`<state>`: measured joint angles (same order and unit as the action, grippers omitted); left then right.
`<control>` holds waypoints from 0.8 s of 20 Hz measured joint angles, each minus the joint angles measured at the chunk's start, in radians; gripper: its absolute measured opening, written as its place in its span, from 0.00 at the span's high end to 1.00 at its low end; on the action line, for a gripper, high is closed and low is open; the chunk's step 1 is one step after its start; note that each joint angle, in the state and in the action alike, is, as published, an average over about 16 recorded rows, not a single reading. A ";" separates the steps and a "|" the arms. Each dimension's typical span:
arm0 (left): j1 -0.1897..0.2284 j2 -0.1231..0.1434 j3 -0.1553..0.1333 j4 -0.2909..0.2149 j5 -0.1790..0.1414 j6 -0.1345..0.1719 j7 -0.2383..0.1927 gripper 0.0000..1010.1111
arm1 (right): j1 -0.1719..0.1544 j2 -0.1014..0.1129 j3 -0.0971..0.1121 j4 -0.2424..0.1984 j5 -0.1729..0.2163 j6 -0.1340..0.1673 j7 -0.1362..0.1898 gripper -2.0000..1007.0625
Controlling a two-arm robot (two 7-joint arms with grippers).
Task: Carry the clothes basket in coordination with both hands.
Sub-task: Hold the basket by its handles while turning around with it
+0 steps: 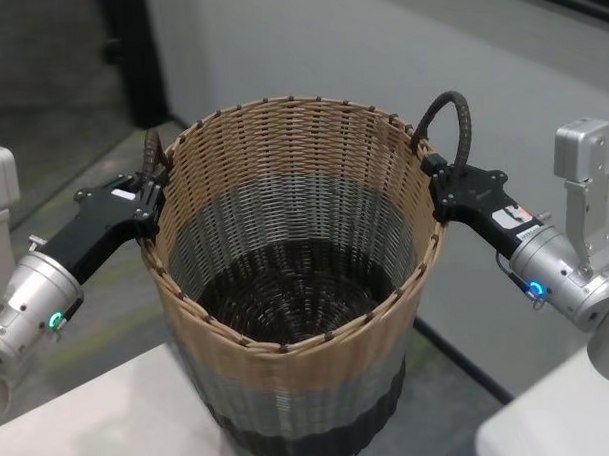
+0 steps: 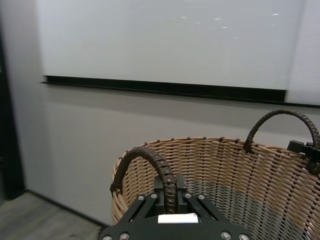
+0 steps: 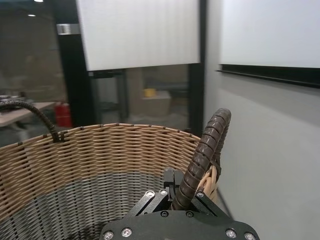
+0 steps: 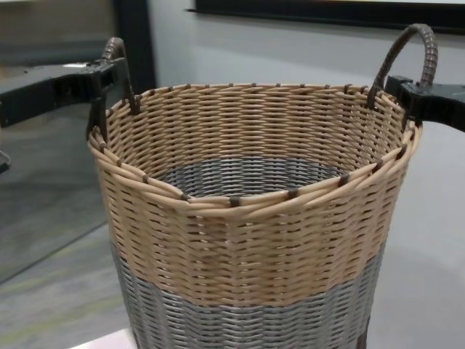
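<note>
The clothes basket (image 1: 297,288) is a large round wicker tub, tan above, grey and dark below, standing upright between my two arms. My left gripper (image 1: 148,198) is shut on the dark brown loop handle (image 1: 152,153) at the basket's left rim. The left wrist view shows its fingers (image 2: 159,186) clamped around that handle (image 2: 150,157). On the opposite rim, my right gripper (image 1: 438,183) is shut on the other handle (image 1: 459,123), seen up close in the right wrist view (image 3: 207,145). The basket is empty inside. I cannot tell whether its base rests on anything.
A white table corner (image 1: 91,416) lies at the lower left under the basket's near side, and another white surface (image 1: 561,419) at the lower right. A grey wall (image 1: 378,45) stands behind, with a dark pillar (image 1: 148,53) at the back left.
</note>
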<state>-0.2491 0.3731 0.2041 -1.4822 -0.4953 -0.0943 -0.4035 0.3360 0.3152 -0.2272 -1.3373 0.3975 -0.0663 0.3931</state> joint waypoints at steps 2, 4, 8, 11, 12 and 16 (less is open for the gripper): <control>0.000 0.000 0.000 0.000 0.000 0.000 0.000 0.85 | 0.000 0.000 0.000 0.000 0.000 0.000 0.000 0.99; 0.000 0.000 0.000 0.000 0.000 0.000 0.000 0.85 | 0.000 0.000 0.000 0.000 0.000 0.000 0.000 0.99; 0.000 0.000 0.000 0.000 0.000 0.000 0.000 0.85 | 0.000 0.000 0.000 0.000 0.000 0.000 0.000 0.99; 0.000 0.000 0.000 0.000 0.000 0.000 0.000 0.85 | 0.000 0.000 0.000 0.000 0.000 0.000 0.000 0.99; 0.000 0.000 0.000 0.000 0.000 0.000 0.000 0.85 | 0.000 0.000 0.000 0.000 0.000 0.000 0.000 0.99; 0.000 0.000 0.000 0.000 0.000 0.000 0.000 0.85 | 0.000 0.000 0.000 0.000 0.000 0.000 0.000 0.99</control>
<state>-0.2491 0.3731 0.2041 -1.4821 -0.4953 -0.0944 -0.4035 0.3360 0.3152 -0.2272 -1.3373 0.3975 -0.0663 0.3931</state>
